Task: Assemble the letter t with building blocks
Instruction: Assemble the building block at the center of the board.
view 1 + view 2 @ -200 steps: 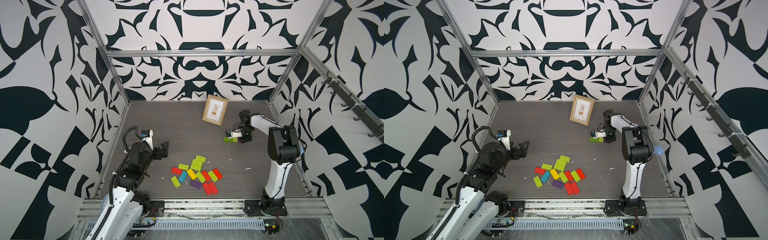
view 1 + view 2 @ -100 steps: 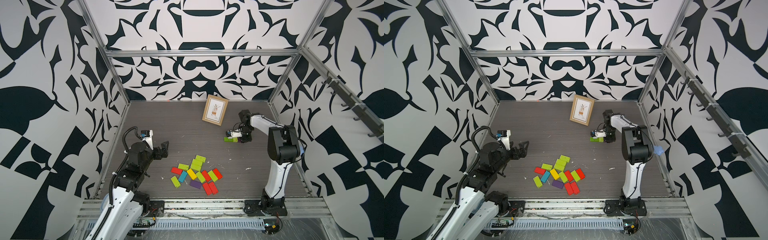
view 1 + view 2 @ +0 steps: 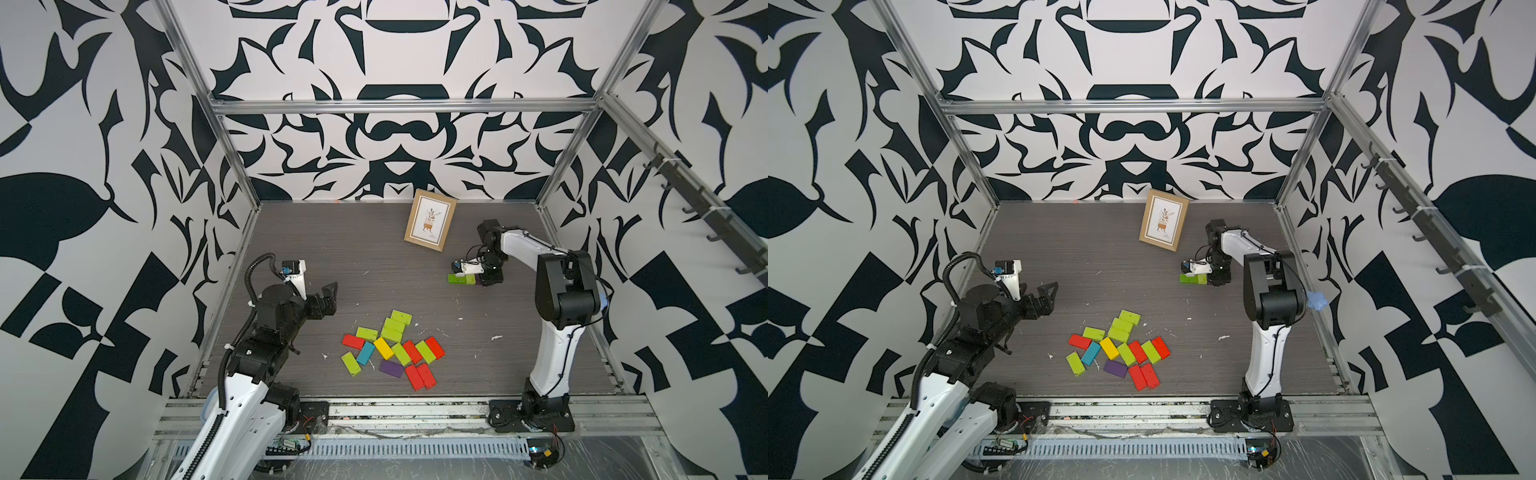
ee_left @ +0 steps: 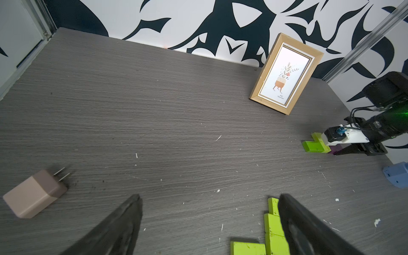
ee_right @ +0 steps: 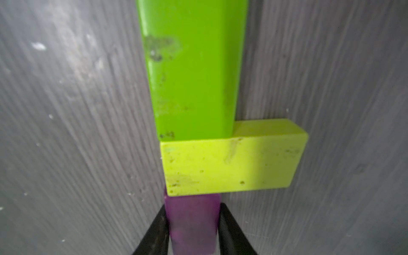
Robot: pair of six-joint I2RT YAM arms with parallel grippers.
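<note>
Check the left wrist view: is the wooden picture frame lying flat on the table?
No, the picture frame stands upright on the table, with its printed front facing the camera.

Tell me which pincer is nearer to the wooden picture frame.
Right. The right pincer is at the placed blocks, just forward and right of the picture frame; the left pincer is far off to the frame's left and further forward.
</note>
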